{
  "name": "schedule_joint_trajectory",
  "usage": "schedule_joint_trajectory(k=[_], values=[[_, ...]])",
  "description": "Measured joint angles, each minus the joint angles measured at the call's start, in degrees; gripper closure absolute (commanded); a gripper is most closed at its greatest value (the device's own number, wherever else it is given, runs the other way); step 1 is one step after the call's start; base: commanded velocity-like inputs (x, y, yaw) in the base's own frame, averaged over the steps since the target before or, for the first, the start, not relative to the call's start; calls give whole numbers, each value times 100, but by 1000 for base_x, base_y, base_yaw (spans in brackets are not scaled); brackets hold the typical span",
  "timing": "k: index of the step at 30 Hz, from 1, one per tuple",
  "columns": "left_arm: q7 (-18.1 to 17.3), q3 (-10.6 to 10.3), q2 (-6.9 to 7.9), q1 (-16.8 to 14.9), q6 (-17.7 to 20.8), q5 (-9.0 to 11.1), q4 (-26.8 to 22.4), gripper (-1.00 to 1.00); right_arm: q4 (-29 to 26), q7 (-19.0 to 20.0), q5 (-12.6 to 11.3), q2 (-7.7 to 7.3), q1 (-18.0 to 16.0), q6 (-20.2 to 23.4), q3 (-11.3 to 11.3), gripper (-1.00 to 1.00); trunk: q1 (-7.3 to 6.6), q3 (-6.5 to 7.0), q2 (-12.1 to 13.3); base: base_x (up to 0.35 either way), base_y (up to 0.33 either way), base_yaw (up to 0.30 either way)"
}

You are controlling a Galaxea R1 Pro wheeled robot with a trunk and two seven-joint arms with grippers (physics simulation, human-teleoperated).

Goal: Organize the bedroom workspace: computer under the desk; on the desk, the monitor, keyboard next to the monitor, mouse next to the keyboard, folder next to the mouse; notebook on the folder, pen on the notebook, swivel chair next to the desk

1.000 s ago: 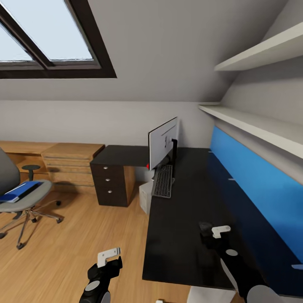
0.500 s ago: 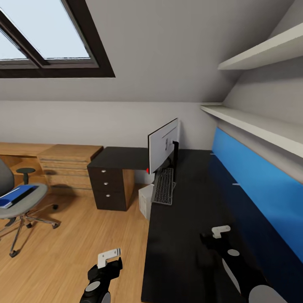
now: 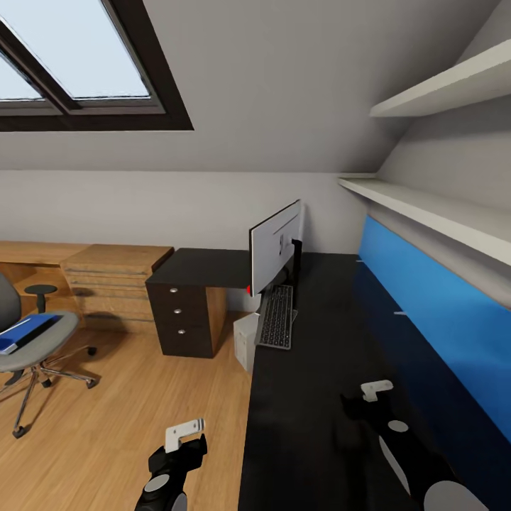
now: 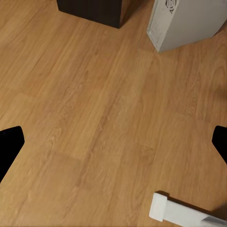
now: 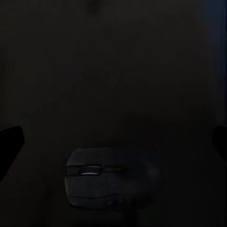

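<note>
Mouse (image 5: 97, 182) lies dim on the black bench (image 3: 312, 397) beneath the open right jaws (image 5: 113, 142), keyboard (image 3: 275, 317) just before the monitor (image 3: 273, 247), computer (image 4: 182, 21) half hidden under it, left jaws (image 4: 113, 142) open.

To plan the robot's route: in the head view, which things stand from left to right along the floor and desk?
Swivel chair with the blue folder → oak drawers → dark drawer unit → computer → keyboard → blue back panel.
</note>
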Motion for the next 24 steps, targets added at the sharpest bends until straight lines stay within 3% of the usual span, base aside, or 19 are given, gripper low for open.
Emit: schedule_joint_trajectory(k=[15,24], values=[[-5,-69,-1,0,-1,1,-30,-100,425,355,-4,-150,-29,-295,-69,-100,0,0,0,0,0,0],[0,-96,0,0,-1,0,-70,-100,474,370,-9,-150,-32,-289,-73,-100,-2,0,0,79,0,0]])
